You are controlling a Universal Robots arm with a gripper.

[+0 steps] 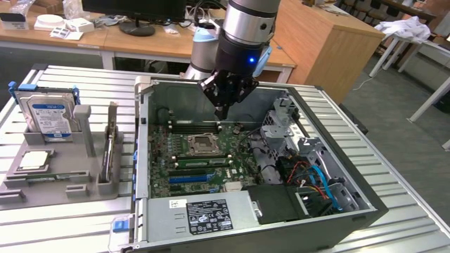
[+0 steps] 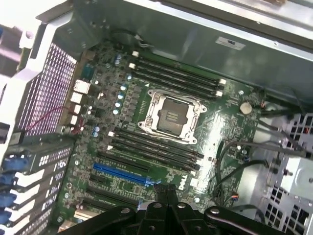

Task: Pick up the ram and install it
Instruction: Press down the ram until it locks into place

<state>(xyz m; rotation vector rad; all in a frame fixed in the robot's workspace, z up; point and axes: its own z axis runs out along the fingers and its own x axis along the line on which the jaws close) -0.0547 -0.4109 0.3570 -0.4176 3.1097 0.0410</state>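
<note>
Above motherboard (image 1: 204, 158) | claw (image 1: 221, 112) together, empty | ram (image 1: 108, 153) well apart, in holder (image 1: 77, 174)

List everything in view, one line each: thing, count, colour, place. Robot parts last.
computer case: one, dark grey, open on the slatted table.
motherboard: one, green, inside the case.
processor socket: one, silver frame, empty, mid-board.
memory slots: two banks, black, either side of the socket.
power supply: one, grey, black label, near edge of the case.
holder tray: one, grey, exterior view's left of the case.
hard drive: one, silver, blue label, upright in the tray.
processor chip: one, silver, flat in the tray.
ram: one, green, on edge in the tray.
gripper: one, black, shut, over the lower memory slots.
</note>
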